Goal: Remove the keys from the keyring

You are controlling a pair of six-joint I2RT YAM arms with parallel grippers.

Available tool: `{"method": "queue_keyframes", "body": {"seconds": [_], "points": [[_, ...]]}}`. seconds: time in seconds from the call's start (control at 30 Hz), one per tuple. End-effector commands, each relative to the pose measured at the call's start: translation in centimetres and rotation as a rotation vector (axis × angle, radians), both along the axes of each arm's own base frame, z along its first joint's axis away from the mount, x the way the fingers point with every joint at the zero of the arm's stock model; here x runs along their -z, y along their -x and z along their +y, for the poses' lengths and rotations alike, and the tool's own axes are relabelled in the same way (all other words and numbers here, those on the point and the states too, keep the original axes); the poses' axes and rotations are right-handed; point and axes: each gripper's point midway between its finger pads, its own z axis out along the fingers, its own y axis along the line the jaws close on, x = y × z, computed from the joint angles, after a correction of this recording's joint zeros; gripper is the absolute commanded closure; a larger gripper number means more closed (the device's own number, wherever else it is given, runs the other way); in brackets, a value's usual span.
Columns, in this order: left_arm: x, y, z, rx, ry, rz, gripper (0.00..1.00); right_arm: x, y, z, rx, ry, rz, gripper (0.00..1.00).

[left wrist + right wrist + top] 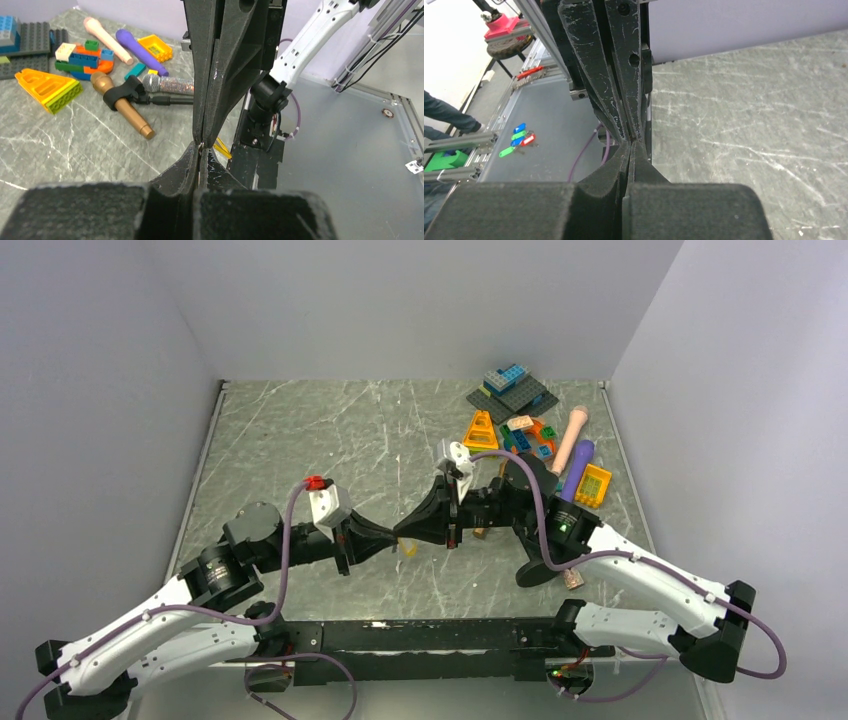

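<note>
My left gripper [392, 533] and right gripper [404, 528] meet tip to tip above the middle of the marble table [300, 440]. Both are shut. In the left wrist view a tiny silvery glint, the keyring [200, 145], shows pinched at the tips of my left gripper [200, 149]. The right gripper [204, 139] comes against it from the side. A small yellow-gold piece, apparently the keys [222, 148], hangs just beside the meeting point and also shows as the keys [408, 548] from above. In the right wrist view my right gripper [630, 146] has its fingers pressed together, with nothing visible between them.
Toys lie at the back right: a gold toy microphone [121, 105], a glitter microphone [167, 85], an orange wedge [481, 430], brick plates [515, 390], pink [570, 435] and purple [578, 465] sticks. A black round stand base [540, 570] sits under the right arm.
</note>
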Motion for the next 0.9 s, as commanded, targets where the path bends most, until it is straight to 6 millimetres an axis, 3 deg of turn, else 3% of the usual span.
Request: {"method": "queue_keyframes", "body": {"seconds": [0.0,0.57,0.87], "points": [[-0.4,0.2,0.2,0.013,-0.026,-0.02,1.0,-0.3,0.3,0.0,-0.024,0.019,-0.008,1.0],[2.6,0.6,1.5,0.015,-0.235,0.048,1.0,2.9,1.0,0.3,-0.103,0.181,0.048,1.0],[5.1,-0.6,1.6,-0.021,-0.343,0.04,1.0,3.4,0.7,0.8,-0.117,0.248,0.073,1.0]]}}
